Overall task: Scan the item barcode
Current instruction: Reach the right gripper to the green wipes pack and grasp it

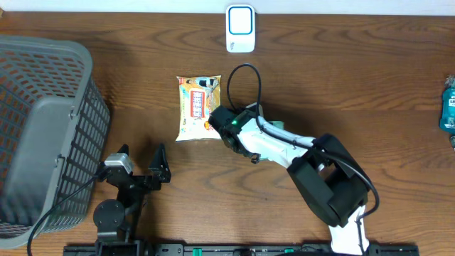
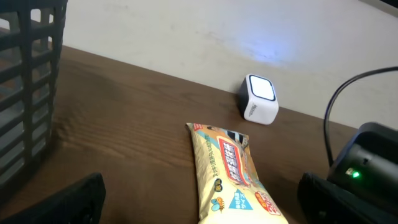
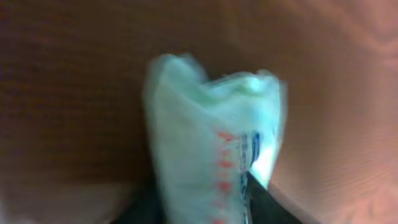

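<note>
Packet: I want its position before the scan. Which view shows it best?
Overhead: nearly the whole packet lies on the table, label up. Left wrist cuts off its near end; right wrist gives only a blurred close-up of another, mint-green packet.

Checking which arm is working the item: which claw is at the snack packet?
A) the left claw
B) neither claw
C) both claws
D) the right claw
B: in the overhead view the right claw is at the mint-green packet, right of the snack packet, while the left claw stands open beside the basket, apart from the packet.
</note>
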Robot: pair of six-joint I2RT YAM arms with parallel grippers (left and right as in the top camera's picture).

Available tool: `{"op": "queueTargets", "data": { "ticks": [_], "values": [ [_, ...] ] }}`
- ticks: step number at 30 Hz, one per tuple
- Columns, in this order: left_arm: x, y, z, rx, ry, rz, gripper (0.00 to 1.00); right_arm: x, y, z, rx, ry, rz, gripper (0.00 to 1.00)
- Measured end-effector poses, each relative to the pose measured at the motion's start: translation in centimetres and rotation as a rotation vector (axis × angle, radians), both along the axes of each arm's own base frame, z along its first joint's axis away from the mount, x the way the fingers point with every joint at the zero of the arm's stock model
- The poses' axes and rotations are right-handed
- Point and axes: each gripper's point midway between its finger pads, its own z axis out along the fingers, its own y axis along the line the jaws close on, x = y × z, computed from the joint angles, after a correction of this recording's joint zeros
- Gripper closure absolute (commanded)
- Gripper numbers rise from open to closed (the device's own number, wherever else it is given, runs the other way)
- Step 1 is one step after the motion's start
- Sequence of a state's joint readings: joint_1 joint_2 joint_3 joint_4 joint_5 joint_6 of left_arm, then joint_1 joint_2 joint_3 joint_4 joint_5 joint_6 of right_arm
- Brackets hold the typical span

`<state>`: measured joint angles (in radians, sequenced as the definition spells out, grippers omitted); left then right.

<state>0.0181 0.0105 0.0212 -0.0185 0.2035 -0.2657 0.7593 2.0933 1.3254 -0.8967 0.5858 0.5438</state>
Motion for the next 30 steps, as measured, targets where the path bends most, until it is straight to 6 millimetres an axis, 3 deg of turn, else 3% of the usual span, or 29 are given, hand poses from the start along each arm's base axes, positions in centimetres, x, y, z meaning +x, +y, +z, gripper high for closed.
{"op": "queueTargets", "data": {
  "ticks": [3, 5, 9, 11, 14, 17, 20, 23, 30],
  "values": [
    [0.0, 0.0, 0.0, 0.000, 0.000, 0.000, 0.02, 0.1, -0.7, -0.2, -0.006, 0.024, -0.003, 0.88],
    [0.0, 0.0, 0.0, 0.000, 0.000, 0.000, 0.02, 0.0, -0.8, -0.1, 0.003, 0.055, 0.002, 0.99],
    [0.0, 0.0, 0.0, 0.000, 0.000, 0.000, 0.02, -0.4, -0.8, 0.2, 0.089, 0.147, 0.004, 0.99],
    [0.0, 0.0, 0.0, 0.000, 0.000, 0.000, 0.02, -1.3, -0.2, 0.6, 0.199, 0.243, 0.021, 0.99],
    [0.0, 0.0, 0.0, 0.000, 0.000, 0.000, 0.02, -3.7, 2.2, 1.9, 0.463, 0.426, 0.092, 0.99],
    [0.0, 0.0, 0.0, 0.000, 0.000, 0.000, 0.02, -5.9, 4.7, 5.2, 0.735, 0.550, 0.208, 0.99],
    [0.0, 0.0, 0.0, 0.000, 0.000, 0.000, 0.02, -7.4, 6.3, 10.1, 1.000, 0.600, 0.344, 0.99],
    [0.0, 0.0, 0.0, 0.000, 0.000, 0.000, 0.02, -8.8, 6.7, 13.6, 1.189, 0.636, 0.425, 0.99],
    [0.0, 0.0, 0.0, 0.000, 0.000, 0.000, 0.02, -12.4, 7.5, 19.0, 1.522, 0.752, 0.541, 0.99]
  ]
}}
